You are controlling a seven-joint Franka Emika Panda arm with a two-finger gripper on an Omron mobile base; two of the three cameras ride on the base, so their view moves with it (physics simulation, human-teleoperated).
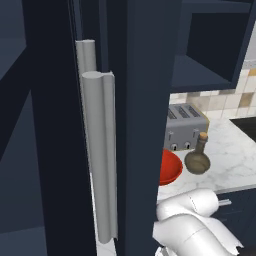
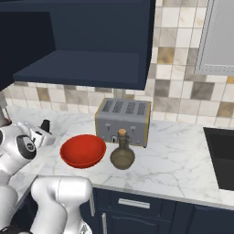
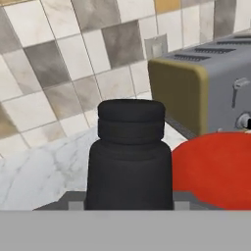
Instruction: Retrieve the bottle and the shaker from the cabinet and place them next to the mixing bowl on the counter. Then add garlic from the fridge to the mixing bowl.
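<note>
Right base view shows the cabinet [image 2: 82, 45] shelf bare above the counter [image 2: 173, 160], with the toaster [image 2: 123, 119] behind. On the marble the bowl [image 2: 83, 151] sits with the bottle [image 2: 122, 153] just beside it, so that part looks done. Left of the bowl, the gripper [image 2: 42, 135] is closed on the shaker [image 3: 130, 157], not yet released. Garlic and fridge remain.

Shaker [image 3: 130, 157]: black, upright, close to the lens, narrower ribbed top.
Mixing bowl [image 3: 215, 169]: glossy red, just right of the shaker (partly cut off).
Toaster [image 3: 206, 81]: grey, behind the bowl.
Counter [image 3: 44, 171]: white marble.
Wall [image 3: 73, 54]: beige-grey tiles.
</note>
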